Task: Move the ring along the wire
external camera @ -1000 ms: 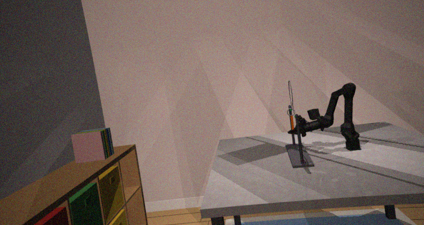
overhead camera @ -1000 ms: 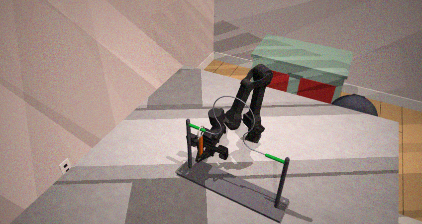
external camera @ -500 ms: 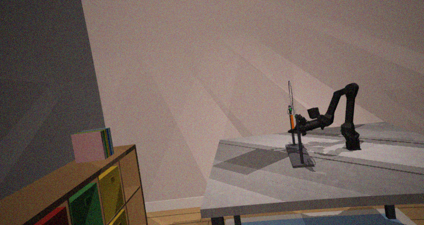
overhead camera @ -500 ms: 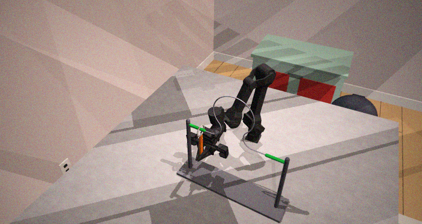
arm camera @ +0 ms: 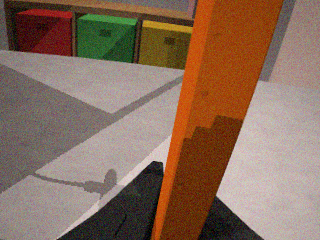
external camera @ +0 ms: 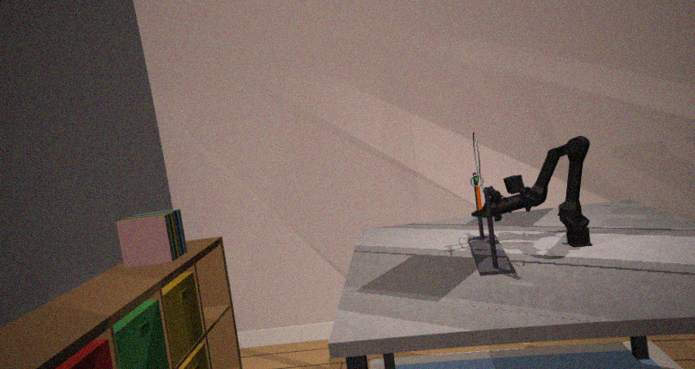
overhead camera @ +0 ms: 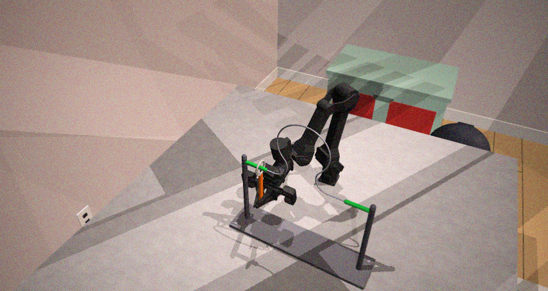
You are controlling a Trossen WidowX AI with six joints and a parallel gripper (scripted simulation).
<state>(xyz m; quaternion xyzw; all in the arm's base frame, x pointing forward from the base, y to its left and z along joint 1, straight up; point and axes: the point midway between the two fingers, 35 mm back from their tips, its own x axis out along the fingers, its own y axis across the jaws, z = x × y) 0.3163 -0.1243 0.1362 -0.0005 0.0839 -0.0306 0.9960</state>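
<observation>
The pale ring hangs around the green part of the wire beside the left post in the top view. Its orange handle points down, close to upright. My gripper is shut on the lower part of the handle. In the wrist view the handle hides part of the right finger. The thin grey wire arches up and dips before the other green part at the right post. The exact gap between ring and grey wire is too small to tell.
The posts stand on a dark base plate on the grey table. The wire's arch rises in front of my arm in the top view. A shelf with coloured bins and a green cabinet stand away from the table.
</observation>
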